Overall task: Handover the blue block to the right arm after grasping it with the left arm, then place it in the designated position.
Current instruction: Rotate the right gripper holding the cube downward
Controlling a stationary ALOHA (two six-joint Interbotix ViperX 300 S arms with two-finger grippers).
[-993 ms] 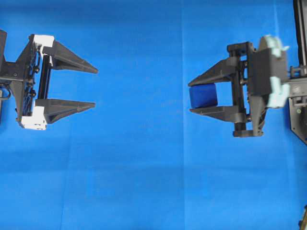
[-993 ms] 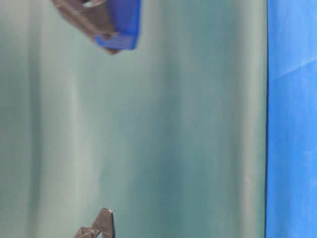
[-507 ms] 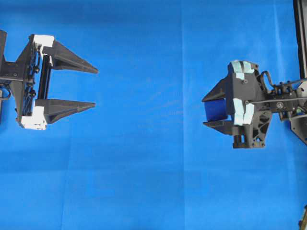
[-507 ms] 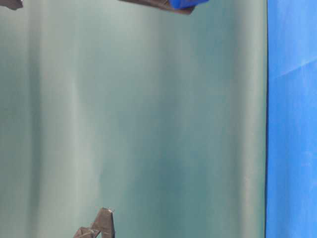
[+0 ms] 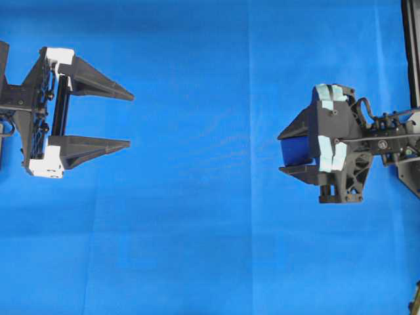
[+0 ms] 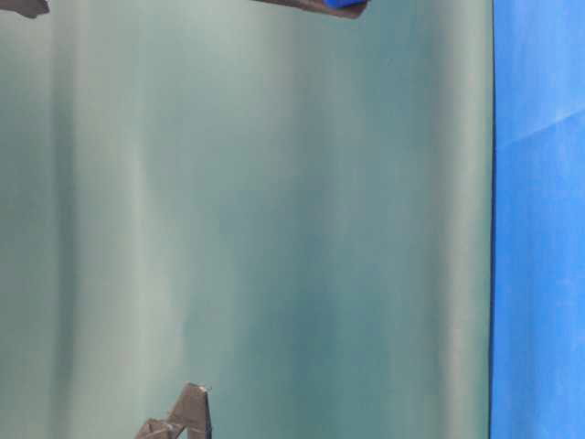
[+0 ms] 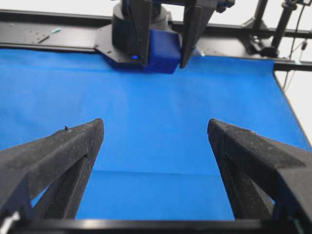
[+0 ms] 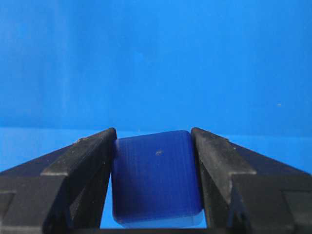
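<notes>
The blue block (image 5: pixel 294 151) is a small dark-blue cube, clamped between the two black fingers of my right gripper (image 5: pixel 281 153) at the right of the overhead view. Pale teal patches mark that wrist, which tips downward over the blue cloth (image 5: pixel 197 216). In the right wrist view the blue block (image 8: pixel 156 175) fills the gap of the right gripper (image 8: pixel 153 134), both fingers pressed to its sides. My left gripper (image 5: pixel 130 120), with white brackets, stands open and empty at the far left. In its wrist view the left gripper (image 7: pixel 155 124) faces the held blue block (image 7: pixel 163 51).
A black frame rail (image 7: pixel 48 34) runs along the cloth's far edge. Black arm hardware (image 5: pixel 410 39) lines the right border of the overhead view. The table-level view shows mostly a green backdrop (image 6: pixel 274 229), with the block's corner (image 6: pixel 345 4) at the top.
The right gripper has pitched downward with the block and drawn slightly to the right; over the last half second it barely moved. The left gripper has stayed still and open.
</notes>
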